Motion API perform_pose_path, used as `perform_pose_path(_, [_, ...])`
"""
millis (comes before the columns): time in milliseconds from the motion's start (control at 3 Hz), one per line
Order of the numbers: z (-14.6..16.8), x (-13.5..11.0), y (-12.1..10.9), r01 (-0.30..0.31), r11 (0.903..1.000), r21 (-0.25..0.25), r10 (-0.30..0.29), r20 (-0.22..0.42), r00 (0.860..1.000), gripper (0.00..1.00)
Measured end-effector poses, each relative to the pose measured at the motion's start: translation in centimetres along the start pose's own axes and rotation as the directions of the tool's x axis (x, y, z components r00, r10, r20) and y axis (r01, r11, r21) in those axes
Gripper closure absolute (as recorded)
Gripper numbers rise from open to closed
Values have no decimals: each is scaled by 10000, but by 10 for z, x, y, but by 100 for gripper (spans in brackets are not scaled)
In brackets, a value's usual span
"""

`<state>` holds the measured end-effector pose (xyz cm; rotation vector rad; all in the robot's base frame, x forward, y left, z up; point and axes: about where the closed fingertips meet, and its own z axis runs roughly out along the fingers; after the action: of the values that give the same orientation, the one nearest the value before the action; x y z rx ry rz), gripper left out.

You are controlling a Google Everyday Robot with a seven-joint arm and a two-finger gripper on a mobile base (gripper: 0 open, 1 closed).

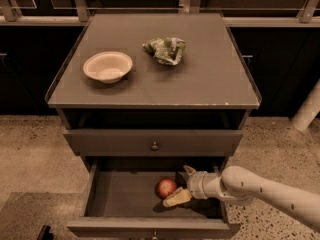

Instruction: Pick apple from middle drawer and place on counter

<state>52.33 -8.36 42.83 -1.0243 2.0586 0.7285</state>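
The small red apple (166, 187) lies on the floor of the open middle drawer (120, 196), right of its centre. My gripper (181, 183) reaches in from the right, its fingers spread open: one pale finger (176, 198) lies just below and right of the apple, the other (189, 170) above and to its right. The fingers flank the apple and do not close on it. The counter (200, 79) is the flat grey-brown top above.
A cream bowl (107, 66) and a wrinkly green-and-white packet (165, 49) sit on the counter. The upper drawer (154, 142) is closed. A white post (307, 109) stands at the right on the speckled floor.
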Motion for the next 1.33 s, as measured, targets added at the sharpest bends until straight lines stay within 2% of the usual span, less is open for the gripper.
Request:
perform_pose_path(667, [54, 8, 1, -217, 9993, -314, 221, 142, 9997, 0])
perform_pose_path(1000, [70, 12, 4, -326, 9988, -366, 331, 113, 9994, 0])
perform_pose_path(1333, [70, 12, 4, -327, 9988, -368, 332, 113, 9994, 19])
